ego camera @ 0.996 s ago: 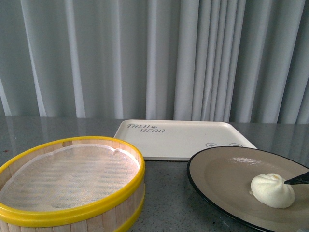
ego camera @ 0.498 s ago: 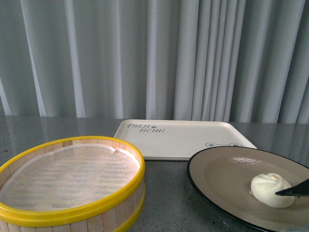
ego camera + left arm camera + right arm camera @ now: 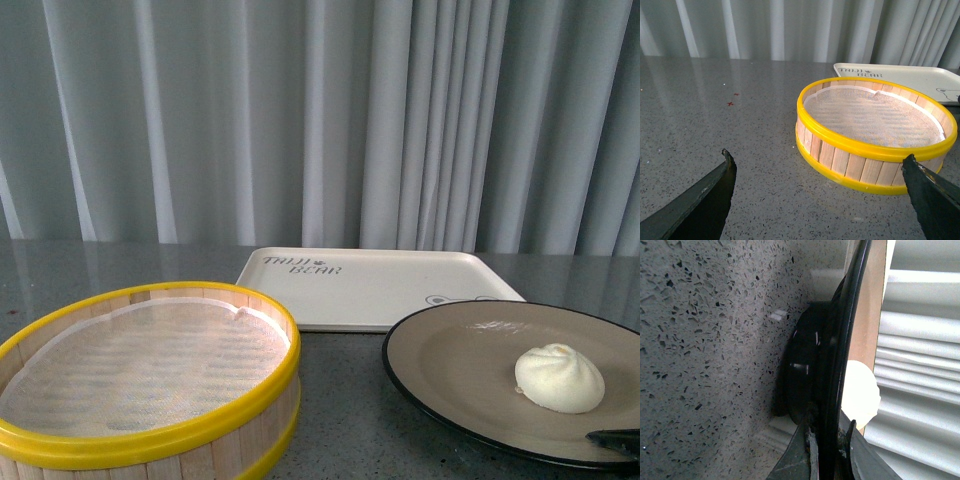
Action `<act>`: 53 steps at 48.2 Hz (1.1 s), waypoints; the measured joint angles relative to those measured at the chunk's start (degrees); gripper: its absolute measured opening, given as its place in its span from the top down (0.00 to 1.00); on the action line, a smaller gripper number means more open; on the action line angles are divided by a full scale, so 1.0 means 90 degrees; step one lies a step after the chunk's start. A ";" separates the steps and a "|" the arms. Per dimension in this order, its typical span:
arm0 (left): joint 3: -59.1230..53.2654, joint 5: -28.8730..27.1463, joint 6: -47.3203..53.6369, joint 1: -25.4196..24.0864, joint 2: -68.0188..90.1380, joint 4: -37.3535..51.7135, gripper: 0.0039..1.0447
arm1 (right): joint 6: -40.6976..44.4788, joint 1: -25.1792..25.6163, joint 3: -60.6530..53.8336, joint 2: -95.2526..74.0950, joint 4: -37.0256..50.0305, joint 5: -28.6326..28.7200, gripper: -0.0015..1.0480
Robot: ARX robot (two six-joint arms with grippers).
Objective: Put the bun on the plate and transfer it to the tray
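The bun [image 3: 559,378] sits on the right half of the plate [image 3: 450,350], which stands just in front of the tray [image 3: 370,285]. The right gripper [image 3: 829,440] pinches the plate's rim. The left gripper [image 3: 818,156] is spread wide, empty, near the steamer basket [image 3: 875,150].

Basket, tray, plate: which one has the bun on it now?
The plate, brown with a black rim: the bun sits on it. The yellow-rimmed basket holds only its liner; the tray holds nothing.
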State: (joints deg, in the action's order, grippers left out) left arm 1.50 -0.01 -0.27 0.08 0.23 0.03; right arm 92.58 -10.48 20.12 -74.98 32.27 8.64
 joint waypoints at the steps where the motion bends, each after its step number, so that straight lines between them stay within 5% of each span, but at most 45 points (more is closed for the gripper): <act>1: 0.0000 0.0000 0.0000 0.0000 0.0000 0.0000 0.06 | 0.0002 0.0000 -0.0034 -0.0002 0.0063 -0.0005 0.98; 26: 0.0000 0.0000 0.0000 0.0000 0.0000 0.0000 0.06 | 0.0049 0.0136 0.0046 0.0746 0.0410 -0.0160 0.98; 35: 0.0000 0.0000 0.0000 0.0000 0.0000 0.0000 0.06 | 0.0119 0.0670 0.1122 0.0512 -0.0452 0.1112 0.98; 53: 0.0000 0.0000 0.0000 0.0000 0.0000 0.0000 0.06 | 0.1168 0.1316 0.3215 -0.1537 -0.1372 0.1933 0.98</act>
State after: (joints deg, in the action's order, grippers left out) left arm 1.50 -0.01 -0.27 0.08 0.23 0.03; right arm 103.09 1.37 49.06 -88.82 19.92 26.04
